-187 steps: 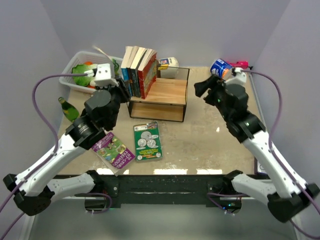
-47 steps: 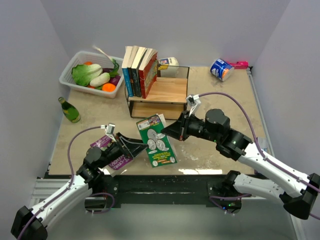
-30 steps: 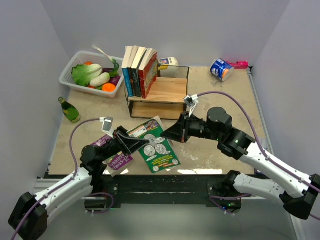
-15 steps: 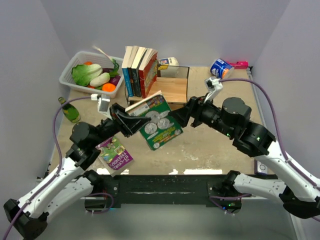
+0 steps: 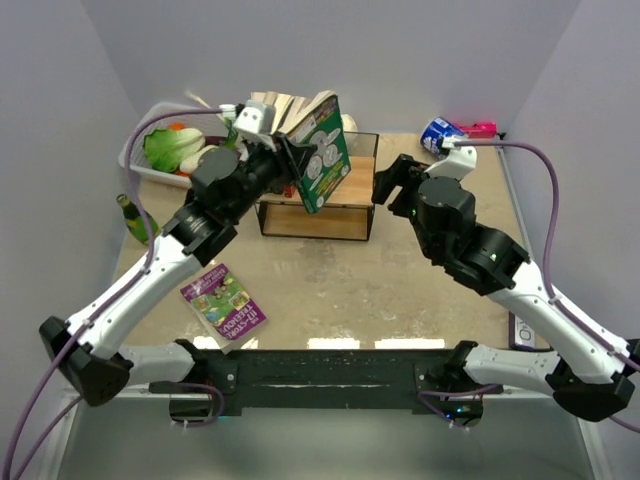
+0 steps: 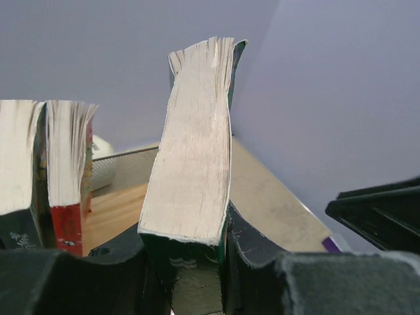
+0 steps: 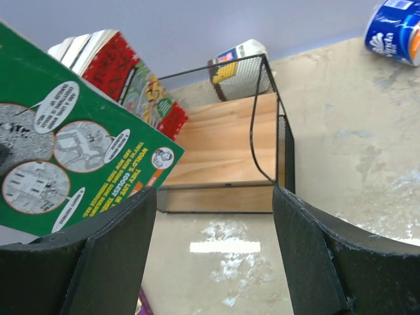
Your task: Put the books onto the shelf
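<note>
At upper centre of the overhead view, the left pincer [image 5: 291, 162] pinches a green paperback [image 5: 322, 150] upright over the black-wire, wooden-board shelf [image 5: 340, 205] beside several shelved paperbacks [image 5: 275, 106], the right pincer [image 7: 211, 216] stands spread, and a purple-and-green paperback [image 5: 224, 301] awaits on the surface [image 5: 400, 290], lower left.

green book [image 5: 322, 155], red book [image 7: 113, 64], blue can [image 7: 396, 29]

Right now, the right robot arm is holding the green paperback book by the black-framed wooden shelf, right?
No, the left gripper holds the green paperback book by the black-framed wooden shelf; the right gripper is open and empty. The top external view shows it.
</note>
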